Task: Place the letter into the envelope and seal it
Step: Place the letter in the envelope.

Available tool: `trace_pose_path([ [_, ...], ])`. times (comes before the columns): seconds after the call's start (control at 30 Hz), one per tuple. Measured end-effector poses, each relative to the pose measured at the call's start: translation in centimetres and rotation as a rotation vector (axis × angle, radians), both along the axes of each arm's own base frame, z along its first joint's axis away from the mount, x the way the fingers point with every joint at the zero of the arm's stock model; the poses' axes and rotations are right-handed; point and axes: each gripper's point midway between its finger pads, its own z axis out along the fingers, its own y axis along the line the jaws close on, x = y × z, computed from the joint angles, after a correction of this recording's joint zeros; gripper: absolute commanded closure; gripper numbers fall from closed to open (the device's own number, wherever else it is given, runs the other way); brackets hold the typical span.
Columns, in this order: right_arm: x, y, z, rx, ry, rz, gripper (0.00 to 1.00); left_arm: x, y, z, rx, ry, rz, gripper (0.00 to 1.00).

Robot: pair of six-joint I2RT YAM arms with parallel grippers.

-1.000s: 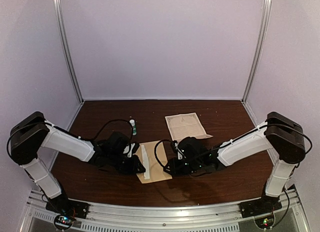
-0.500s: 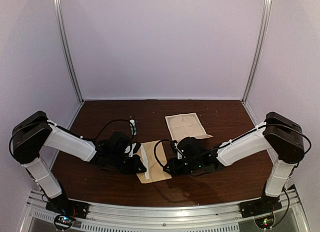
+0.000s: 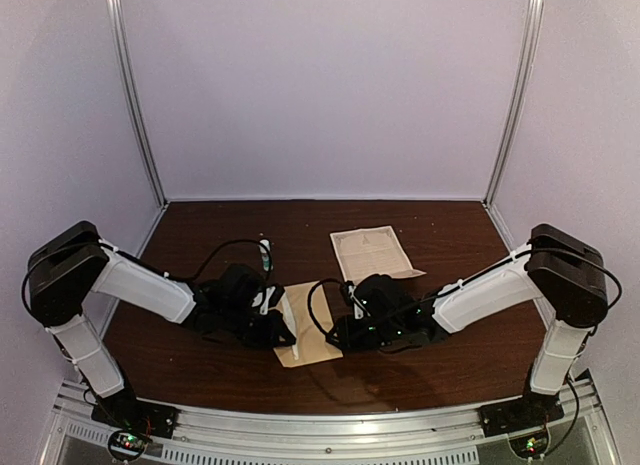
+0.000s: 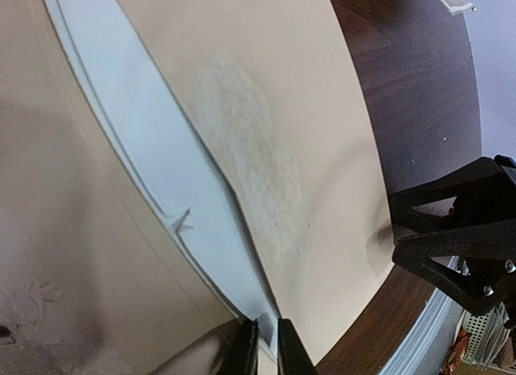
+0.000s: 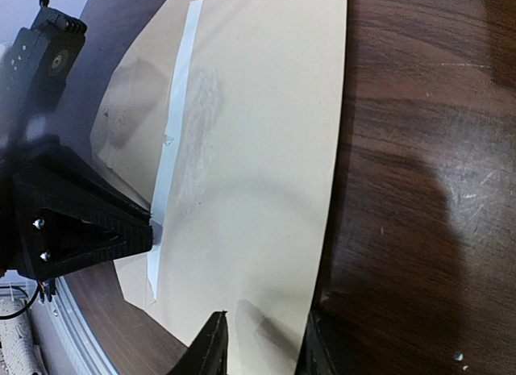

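Two end effectors meet low over the envelope, and they face each other from the left and from the right. The envelope lies flat on the dark tabletop, near the front edge and between the two arms.

The left end effector is clenched. Its fingertips are almost together and they pinch the near end of a long white strip that runs across the face of the envelope. Just beside the strip, the tan paper has a paler, rough patch.

The right end effector is released. Its two fingers stand apart, one over the envelope and the other at the envelope's long edge, above the bare wood. I cannot tell if they press on the paper.

The letter is not in the envelope. It lies flat farther back on the tabletop, behind the right end effector and apart from the envelope. A small white tube lies to the left of the letter, behind the left end effector.
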Motion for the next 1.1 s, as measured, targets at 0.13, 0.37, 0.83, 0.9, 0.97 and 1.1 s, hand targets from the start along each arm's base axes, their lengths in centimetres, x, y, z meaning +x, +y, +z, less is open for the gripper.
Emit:
trace_pose_path([
  [0.13, 0.0, 0.0, 0.0, 0.0, 0.0, 0.0, 0.67, 0.1, -0.2, 0.0, -0.005, 0.001, -0.004, 0.91],
  [0.37, 0.0, 0.0, 0.0, -0.001, -0.002, -0.002, 0.66, 0.1, -0.5, 0.0, -0.007, -0.005, -0.008, 0.82],
  [0.83, 0.6, -1.5, 2.3, -0.077, -0.07, -0.023, 0.57, 2.8, 1.1, 3.7, 0.053, -0.159, 0.058, 0.58],
  [0.9, 1.2, -1.4, 2.9, -0.073, -0.086, -0.028, 0.56, 3.3, 1.2, 4.0, 0.054, -0.169, 0.066, 0.59],
  [0.97, 1.8, -1.5, 3.1, -0.072, -0.096, -0.035, 0.56, 3.8, 1.2, 4.2, 0.057, -0.174, 0.071, 0.6],
  [1.1, 2.7, -1.8, 3.2, -0.076, -0.102, -0.049, 0.56, 5.0, 0.8, 4.5, 0.058, -0.183, 0.081, 0.61],
])
